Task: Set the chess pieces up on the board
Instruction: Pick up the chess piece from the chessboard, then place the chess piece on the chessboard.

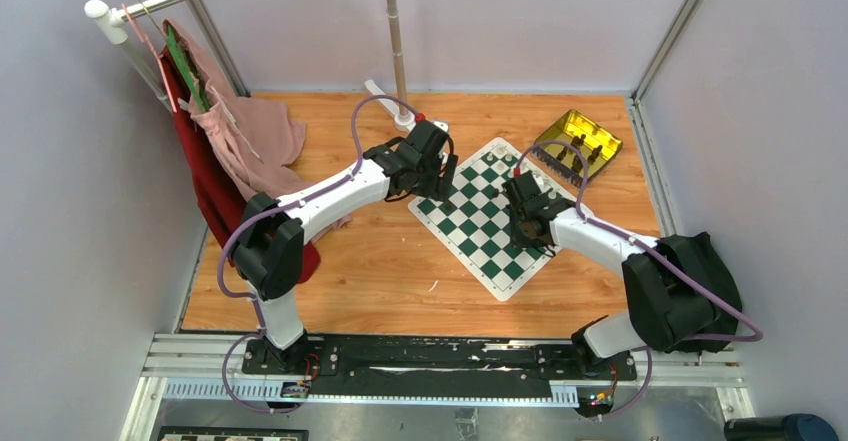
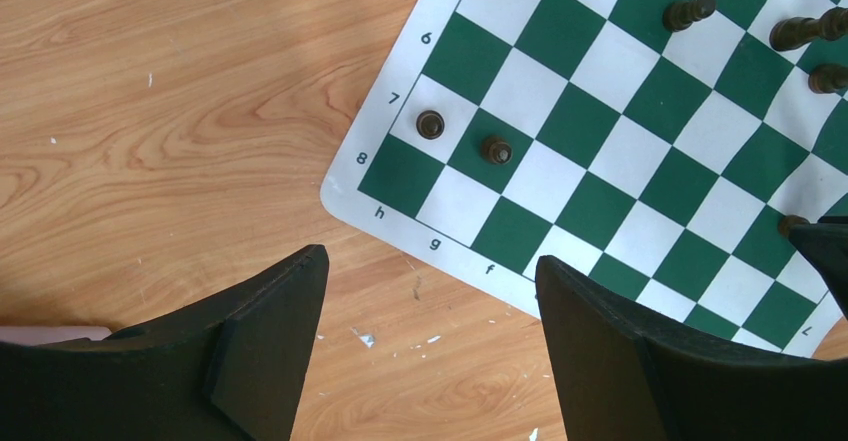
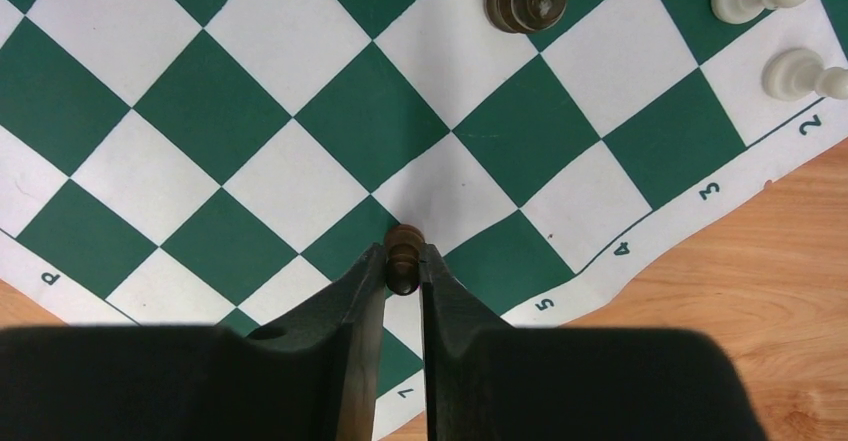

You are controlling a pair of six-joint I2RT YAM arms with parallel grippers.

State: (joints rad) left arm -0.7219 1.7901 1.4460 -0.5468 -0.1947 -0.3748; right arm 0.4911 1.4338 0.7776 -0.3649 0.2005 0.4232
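Your left arm stretches from its base toward 1 o'clock. The left gripper (image 2: 430,259) is spread wide above the wooden table (image 2: 170,131), just off a corner of the board (image 2: 600,151) where the border reads 5 to 8 and h, g, f, with two dark pawns (image 2: 430,124) on row 7. Your right arm bends in toward 11 o'clock over the board's right edge, the right gripper (image 3: 403,261) narrowed onto a dark brown pawn (image 3: 404,236) pinched between both fingers; the border there reads 2, 3, 4, 5, 7.
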